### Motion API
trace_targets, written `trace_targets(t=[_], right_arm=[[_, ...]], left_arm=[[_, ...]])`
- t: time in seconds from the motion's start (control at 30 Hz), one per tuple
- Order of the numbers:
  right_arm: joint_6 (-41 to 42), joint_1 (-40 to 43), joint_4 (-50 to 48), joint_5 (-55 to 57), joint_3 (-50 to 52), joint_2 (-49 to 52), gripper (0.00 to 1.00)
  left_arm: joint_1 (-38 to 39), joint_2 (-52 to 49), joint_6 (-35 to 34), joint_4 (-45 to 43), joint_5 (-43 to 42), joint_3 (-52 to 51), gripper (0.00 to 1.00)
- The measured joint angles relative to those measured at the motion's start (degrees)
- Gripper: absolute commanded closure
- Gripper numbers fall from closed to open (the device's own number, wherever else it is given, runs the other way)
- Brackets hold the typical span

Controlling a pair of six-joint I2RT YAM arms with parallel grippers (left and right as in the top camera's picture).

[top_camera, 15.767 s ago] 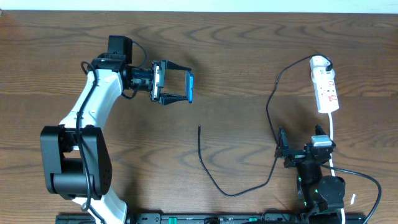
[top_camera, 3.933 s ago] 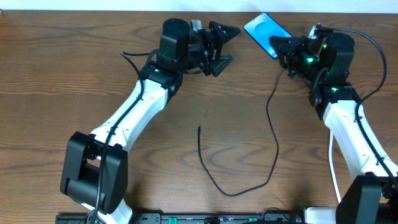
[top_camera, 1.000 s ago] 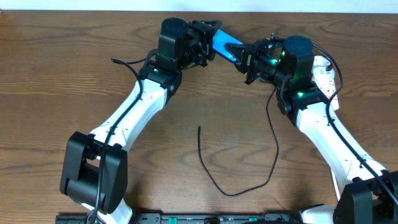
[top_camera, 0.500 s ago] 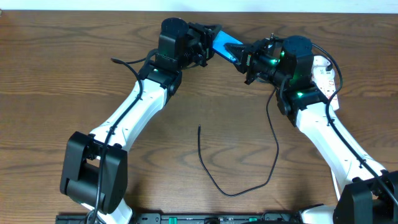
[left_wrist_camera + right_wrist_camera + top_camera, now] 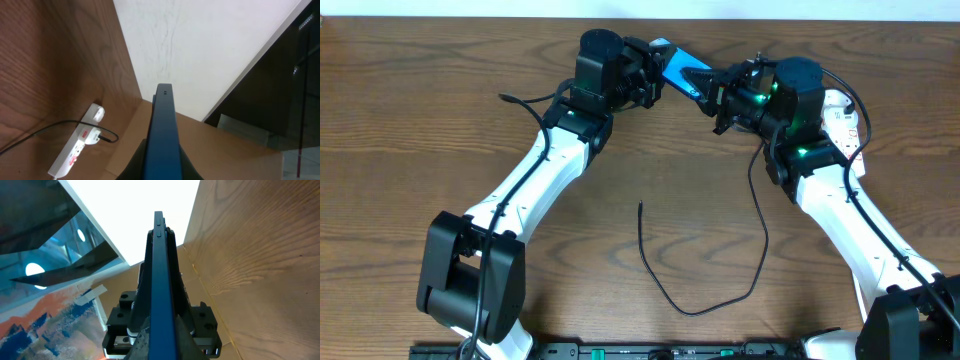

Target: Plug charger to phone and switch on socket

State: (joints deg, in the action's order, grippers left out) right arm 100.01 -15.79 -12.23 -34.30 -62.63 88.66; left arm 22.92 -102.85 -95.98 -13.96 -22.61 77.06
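Note:
The phone (image 5: 677,68), blue screen up, hangs tilted above the table's far edge between both arms. My left gripper (image 5: 658,60) is shut on its left end and my right gripper (image 5: 709,86) is shut on its right end. In the left wrist view the phone (image 5: 163,125) shows edge-on, with my gripper (image 5: 162,155) clamped on both its faces. The right wrist view shows the phone (image 5: 160,270) edge-on too, in my gripper (image 5: 165,342). The charger (image 5: 764,230) lies loose on the table, its plug tip (image 5: 640,206) free. The socket (image 5: 842,110) lies at the far right.
The charger's other end is plugged into the socket (image 5: 76,148), whose white cord (image 5: 856,215) runs toward the front under the right arm. Behind the table's far edge stands a white wall (image 5: 200,45).
My left gripper has closed onto the phone's left end. The right gripper has kept its hold, and both arms stayed nearly still.

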Motion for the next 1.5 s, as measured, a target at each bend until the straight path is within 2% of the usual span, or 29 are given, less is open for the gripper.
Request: trace_targets(t=[0.1,0.2,0.23,0.33,0.4,0.43,0.47,0.53,0.83,1.1,1.33,1.5], right_arm=[[0.0,0.0,0.0,0.02,0.0,0.0,0.99],[-0.02,0.0,0.0,0.02,0.0,0.0,0.94],[-0.04,0.0,0.0,0.0,0.0,0.0,0.88],[-0.76,-0.11,-0.11,-0.17,0.0,0.0,0.59],[-1.84,-0.39,-0.11,-0.7,0.0,0.0,0.27],[-2.47,-0.46,-0.09,-0.94,0.0,0.0,0.15],[-2.84,-0.48,-0.07,-1.18,0.0,0.0,0.07],[-3.39,-0.48,-0.22,-1.33,0.0,0.0,0.01],[-7.08,-0.46,-1.18,-1.81,0.0,0.0,0.01],[-10.69,0.83,-1.16,-2.89,0.0,0.0,0.01],[-14.73,2.56,-0.81,-3.76,0.0,0.0,0.01],[-19.39,2.67,3.61,-4.46,-0.04,0.0,0.01]], left_arm=[[0.0,0.0,0.0,0.0,0.0,0.0,0.93],[0.0,0.0,0.0,0.0,0.0,0.0,0.93],[0.0,0.0,0.0,0.0,0.0,0.0,0.92],[0.0,0.0,0.11,0.31,-0.02,0.0,0.93],[0.0,0.0,0.2,0.52,0.02,0.0,0.92],[0.0,0.0,0.2,0.48,0.02,0.0,0.93],[0.0,0.0,0.2,0.46,0.02,0.0,0.93],[0.0,0.0,0.2,0.48,0.02,0.0,0.92],[-0.5,0.0,0.22,0.52,0.02,0.0,0.93],[-5.29,0.0,1.79,4.0,-1.99,0.0,0.92],[-11.13,0.0,2.05,7.78,-9.29,0.0,0.93],[-15.39,0.0,4.52,10.16,-17.7,0.0,0.93]])
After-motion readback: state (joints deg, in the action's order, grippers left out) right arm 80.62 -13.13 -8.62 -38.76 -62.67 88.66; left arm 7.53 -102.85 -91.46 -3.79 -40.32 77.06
